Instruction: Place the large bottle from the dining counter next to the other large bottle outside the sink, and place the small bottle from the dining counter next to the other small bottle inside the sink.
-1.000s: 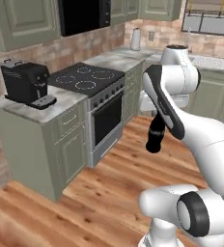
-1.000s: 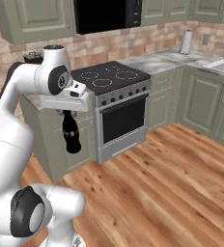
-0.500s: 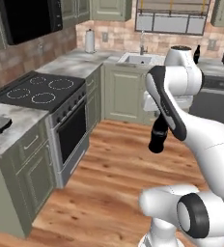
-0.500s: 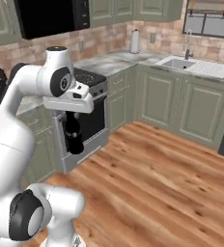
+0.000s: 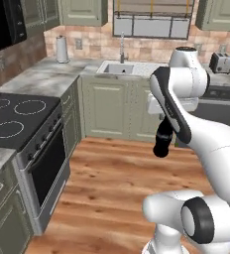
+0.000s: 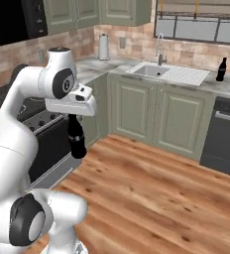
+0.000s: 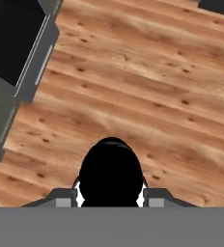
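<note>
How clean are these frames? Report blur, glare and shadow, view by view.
Left base view: soft, slightly blurred; the large bottle hangs as a dark shape with little detail. Right base view: even light, no glare on the sink. Hand view: the bottle reads as a featureless black blob, the wooden floor sharp enough to show grain.

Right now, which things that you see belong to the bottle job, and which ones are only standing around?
Belong to the job:
- large black bottle, hanging upright in the claw
- sink
- other large bottle on the counter beside the sink

Only standing around:
- stove
- paper towel roll
- toaster
- dishwasher
</note>
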Robot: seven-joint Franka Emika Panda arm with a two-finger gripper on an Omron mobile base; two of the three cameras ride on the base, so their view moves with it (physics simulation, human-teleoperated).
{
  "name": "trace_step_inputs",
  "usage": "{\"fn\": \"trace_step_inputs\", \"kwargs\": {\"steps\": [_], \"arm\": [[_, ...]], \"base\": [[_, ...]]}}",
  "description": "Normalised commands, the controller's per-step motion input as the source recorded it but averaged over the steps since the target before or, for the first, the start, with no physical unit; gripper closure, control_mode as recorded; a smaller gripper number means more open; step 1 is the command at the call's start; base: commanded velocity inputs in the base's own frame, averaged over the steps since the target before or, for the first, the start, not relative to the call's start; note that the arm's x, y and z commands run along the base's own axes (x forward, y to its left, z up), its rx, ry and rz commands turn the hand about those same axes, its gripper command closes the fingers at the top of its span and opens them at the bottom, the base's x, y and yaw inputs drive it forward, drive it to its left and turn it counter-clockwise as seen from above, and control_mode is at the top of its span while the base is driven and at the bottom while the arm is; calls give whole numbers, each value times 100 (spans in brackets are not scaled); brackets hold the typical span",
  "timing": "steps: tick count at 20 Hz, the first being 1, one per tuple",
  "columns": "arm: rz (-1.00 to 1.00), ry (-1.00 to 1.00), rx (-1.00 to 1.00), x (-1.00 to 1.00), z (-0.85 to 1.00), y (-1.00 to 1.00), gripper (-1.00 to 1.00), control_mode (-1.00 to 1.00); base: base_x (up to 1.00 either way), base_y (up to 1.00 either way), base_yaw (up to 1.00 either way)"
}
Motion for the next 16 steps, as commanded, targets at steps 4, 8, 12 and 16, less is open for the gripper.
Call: {"fn": "trace_step_inputs", "kwargs": {"steps": [4,8,12,16], "arm": [[0,0,0,0,0,0,100,100],[0,0,0,0,0,0,100,100],[0,0,0,0,0,0,100,100],[0,0,0,0,0,0,100,100]], "base": [[100,0,-26],[100,-10,-22],[90,-23,-15],[87,-34,-17]]}}
